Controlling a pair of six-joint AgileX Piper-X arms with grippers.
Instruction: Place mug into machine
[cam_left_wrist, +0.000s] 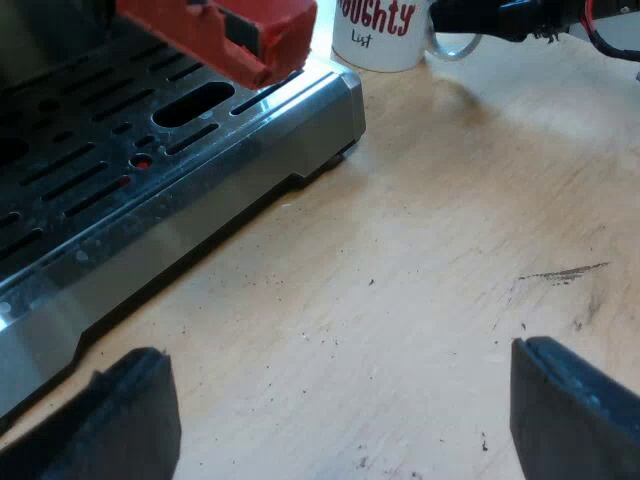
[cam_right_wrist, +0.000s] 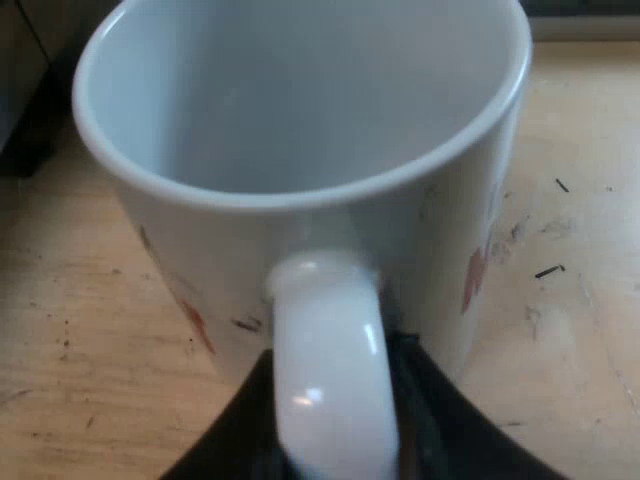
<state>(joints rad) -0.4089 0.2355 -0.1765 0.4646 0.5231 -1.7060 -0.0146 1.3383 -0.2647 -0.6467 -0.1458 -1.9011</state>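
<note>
Mug (cam_right_wrist: 300, 150): standing on the table (cam_left_wrist: 420, 260), near the machine (cam_left_wrist: 150, 160) corner.
Right gripper (cam_right_wrist: 330, 430): you are pinching the mug's handle.
Left gripper (cam_left_wrist: 340, 420): hanging spread wide, holding nothing.
Handling: stiff, glossy, breakable ceramic, probably tipping when carried by its handle.

Printed on the white mug (cam_left_wrist: 385, 35), well ahead of the left gripper (cam_left_wrist: 335, 355): red lowercase "oughty", cut off at the start, with small dark script "List" beneath. No other legible text.
</note>
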